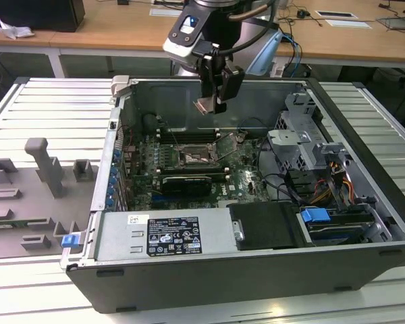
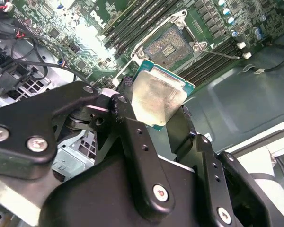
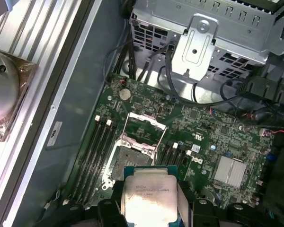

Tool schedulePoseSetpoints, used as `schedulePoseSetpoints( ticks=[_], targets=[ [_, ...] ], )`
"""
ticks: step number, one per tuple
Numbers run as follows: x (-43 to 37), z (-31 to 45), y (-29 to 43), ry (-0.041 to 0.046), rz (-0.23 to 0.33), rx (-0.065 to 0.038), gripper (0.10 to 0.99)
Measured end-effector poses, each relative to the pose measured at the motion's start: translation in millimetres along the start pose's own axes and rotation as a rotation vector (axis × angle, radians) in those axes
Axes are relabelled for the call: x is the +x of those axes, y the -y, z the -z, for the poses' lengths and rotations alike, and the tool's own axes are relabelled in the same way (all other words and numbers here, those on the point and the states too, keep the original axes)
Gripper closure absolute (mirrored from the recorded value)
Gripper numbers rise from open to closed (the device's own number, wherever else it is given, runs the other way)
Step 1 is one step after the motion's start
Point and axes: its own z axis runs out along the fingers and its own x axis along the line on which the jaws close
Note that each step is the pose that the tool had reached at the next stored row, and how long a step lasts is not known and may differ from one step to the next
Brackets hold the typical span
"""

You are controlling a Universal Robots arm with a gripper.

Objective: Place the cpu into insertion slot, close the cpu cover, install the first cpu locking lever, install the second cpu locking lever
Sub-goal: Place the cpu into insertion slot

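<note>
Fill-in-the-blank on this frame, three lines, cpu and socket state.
1. The gripper is shut on the ____, held in the air, not yet in the insertion slot.
2. The insertion slot is ____: its contacts lie bare.
3. The cpu cover stands ____, lifted off the slot.

Missing words: cpu; empty; open.

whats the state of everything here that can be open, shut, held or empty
cpu: gripped at its edges, held in the air, not seated
gripper: shut on the cpu
insertion slot: empty, uncovered
cpu cover: swung open
computer case: open, side panel off
</note>
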Motion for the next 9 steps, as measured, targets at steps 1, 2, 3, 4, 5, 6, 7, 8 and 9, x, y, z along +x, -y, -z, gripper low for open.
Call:
schedulePoseSetpoints(
  ticks=[1, 2, 3, 4, 5, 6, 7, 8, 9],
  targets=[
    [0.0, -0.1, 0.0, 0.0005, -0.006, 0.0, 0.557],
    [0.0, -0.2, 0.0, 0.0017, -0.019, 0.0, 0.557],
    [0.0, -0.3, 0.0, 0.0028, -0.031, -0.001, 0.557],
    [0.0, -0.3, 0.0, 0.0032, -0.036, -0.001, 0.557],
    [0.0, -0.4, 0.0, 0.0038, -0.042, -0.001, 0.557],
    [0.0, -0.5, 0.0, 0.0043, -0.049, -0.001, 0.557],
    [0.0, -0.6, 0.1, 0.0048, -0.054, -0.001, 0.557],
    [0.0, -0.6, 0.1, 0.0054, -0.06, -0.001, 0.557],
    [0.0, -0.7, 0.1, 0.0062, -0.069, -0.001, 0.557]
  ],
)
